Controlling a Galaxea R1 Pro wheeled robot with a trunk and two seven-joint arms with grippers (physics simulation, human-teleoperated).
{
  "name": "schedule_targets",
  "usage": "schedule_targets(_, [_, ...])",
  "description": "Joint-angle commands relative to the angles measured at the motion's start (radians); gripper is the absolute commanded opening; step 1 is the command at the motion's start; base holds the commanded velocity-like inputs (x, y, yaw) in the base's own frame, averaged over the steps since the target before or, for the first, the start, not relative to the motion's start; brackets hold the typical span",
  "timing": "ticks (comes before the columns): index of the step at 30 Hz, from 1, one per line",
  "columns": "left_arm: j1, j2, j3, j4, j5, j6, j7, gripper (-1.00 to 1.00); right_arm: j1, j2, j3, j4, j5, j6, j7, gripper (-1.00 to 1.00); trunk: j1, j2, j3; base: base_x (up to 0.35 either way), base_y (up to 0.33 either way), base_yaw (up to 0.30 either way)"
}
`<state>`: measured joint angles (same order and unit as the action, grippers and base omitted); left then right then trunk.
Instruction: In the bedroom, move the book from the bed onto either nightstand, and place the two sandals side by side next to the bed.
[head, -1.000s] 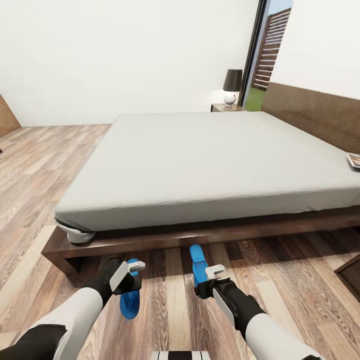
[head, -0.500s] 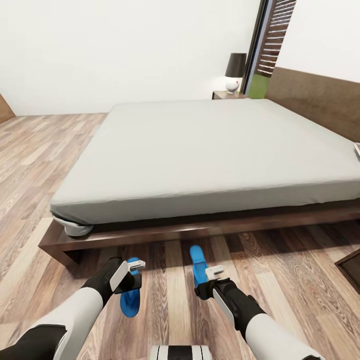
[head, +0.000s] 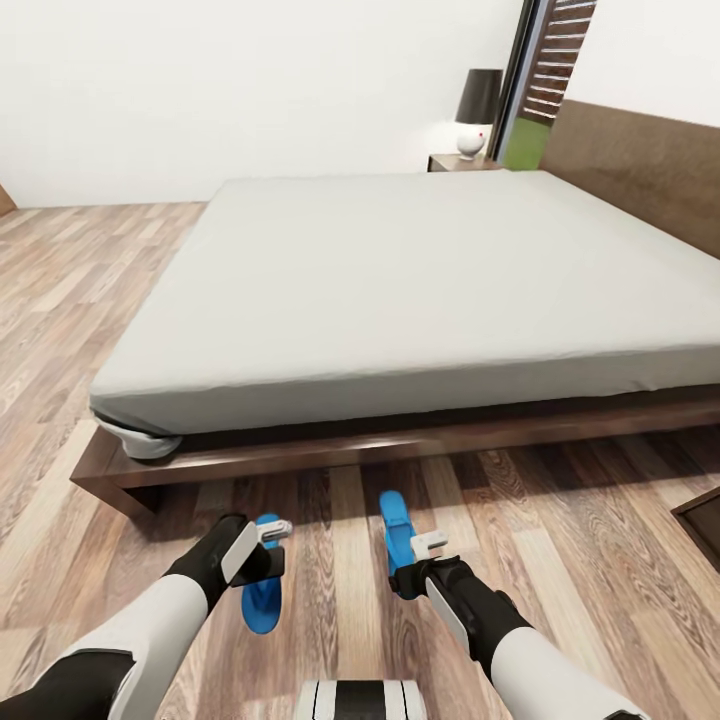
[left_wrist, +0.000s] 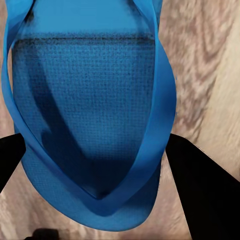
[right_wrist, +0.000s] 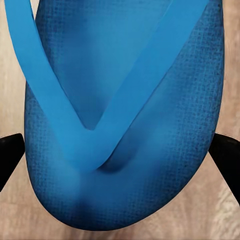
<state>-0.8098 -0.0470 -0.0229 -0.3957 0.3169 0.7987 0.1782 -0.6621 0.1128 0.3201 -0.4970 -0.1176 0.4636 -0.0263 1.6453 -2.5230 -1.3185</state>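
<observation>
Two bright blue sandals show just off the floor boards in front of the bed (head: 400, 300). My left gripper (head: 272, 540) is shut across the left sandal (head: 262, 605); up close, dark fingers (left_wrist: 200, 195) press both sides of the sandal's sole (left_wrist: 90, 100). My right gripper (head: 428, 552) is shut on the right sandal (head: 396, 520), whose sole (right_wrist: 125, 190) spans the gap between the fingers (right_wrist: 227, 155). The two sandals lie roughly parallel, a forearm's width apart. A nightstand (head: 455, 162) stands beyond the bed's far side. The book is out of view.
The bed's dark wooden frame (head: 300, 462) runs just beyond the sandals. A black-shaded lamp (head: 478, 105) sits on the far nightstand. The corner of a dark cabinet (head: 703, 525) juts in at the right edge. Wood floor stretches open to the left.
The whole picture has shifted, so the camera has moved; the book at the right edge has left the view. Both grippers and their sandals keep their place in the picture.
</observation>
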Motion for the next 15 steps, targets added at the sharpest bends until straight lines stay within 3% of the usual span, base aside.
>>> schedule_targets(1, [0.0, 0.001, -0.003, -0.002, 0.011, 0.004, 0.007, -1.0, -0.001, -0.001, 0.005, -0.002, -0.01, 0.004, -0.002, -1.0, 0.0, -0.001, -0.005, 0.0, 0.0, 0.0])
schedule_targets(6, [0.0, -0.003, -0.002, -0.002, 0.01, 0.004, 0.007, -1.0, 0.0, -0.001, 0.007, -0.002, -0.008, 0.003, -0.003, -1.0, 0.002, -0.002, -0.024, 0.0, 0.0, 0.0])
schedule_targets(10, [0.0, -0.003, 0.0, -0.002, 0.01, 0.004, 0.007, -1.0, -0.001, -0.001, 0.007, -0.002, -0.008, 0.001, -0.003, -1.0, 0.002, -0.002, -0.024, 0.015, 0.0, 0.0])
schedule_targets(15, [0.0, 0.004, -0.003, 0.0, 0.009, 0.003, -0.014, -1.0, 0.004, -0.004, 0.007, -0.06, -0.009, 0.001, 0.0, -1.0, 0.002, -0.002, -0.024, 0.258, 0.008, 0.0])
